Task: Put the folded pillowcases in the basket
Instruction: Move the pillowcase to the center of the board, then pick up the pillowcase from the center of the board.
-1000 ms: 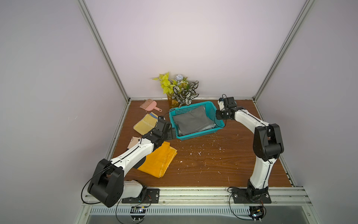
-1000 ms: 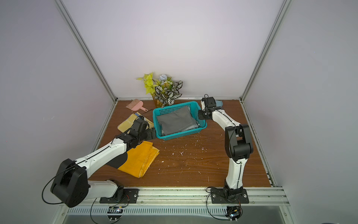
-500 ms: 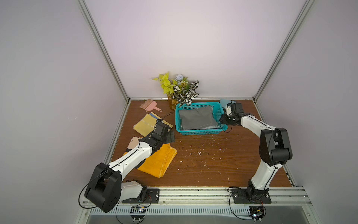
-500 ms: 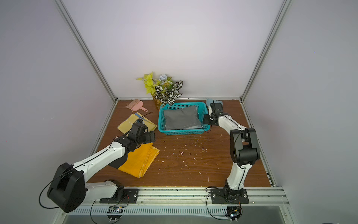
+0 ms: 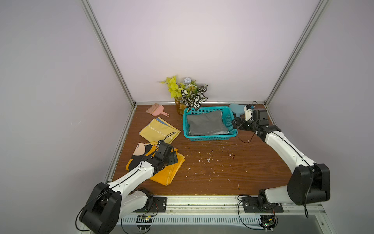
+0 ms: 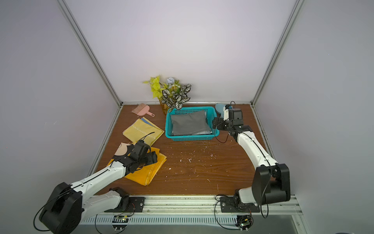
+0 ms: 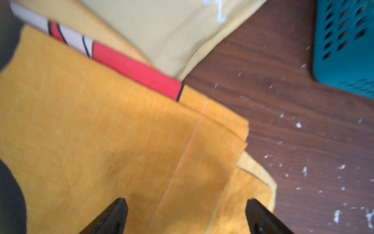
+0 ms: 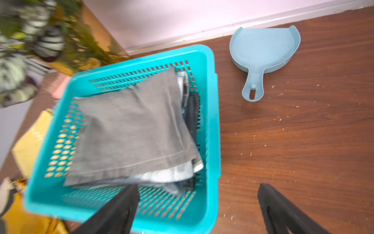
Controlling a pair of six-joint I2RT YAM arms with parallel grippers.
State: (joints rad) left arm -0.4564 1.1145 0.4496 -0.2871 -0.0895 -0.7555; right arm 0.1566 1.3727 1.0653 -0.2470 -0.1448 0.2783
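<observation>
The teal basket (image 5: pixel 210 138) (image 6: pixel 190 138) (image 8: pixel 212 121) stands at the back of the table in both top views. A grey folded pillowcase (image 5: pixel 205 123) (image 6: pixel 189 123) (image 8: pixel 131 129) lies inside it on other folded cloth. My right gripper (image 5: pixel 235 122) (image 8: pixel 199 188) is open at the basket's right wall, one finger over the inside and one over the table, holding nothing. My left gripper (image 5: pixel 175 159) (image 7: pixel 186 202) is open just above an orange folded cloth (image 5: pixel 168 172) (image 7: pixel 101 131), with nothing between its fingers.
A pale yellow folded cloth (image 5: pixel 159 130) (image 7: pixel 162 30) and a cartoon-print cloth (image 5: pixel 139 152) lie left of the basket. A potted plant (image 5: pixel 188 93) stands behind it, with a pink brush (image 5: pixel 155 110) to the left and a blue dustpan (image 8: pixel 263 50) to the right. White crumbs dot the wooden table (image 5: pixel 222 172).
The basket went from skewed to square and shifted back and right. My right gripper has opened and let go of its rim. My left arm drew back from the basket to over the orange cloth.
</observation>
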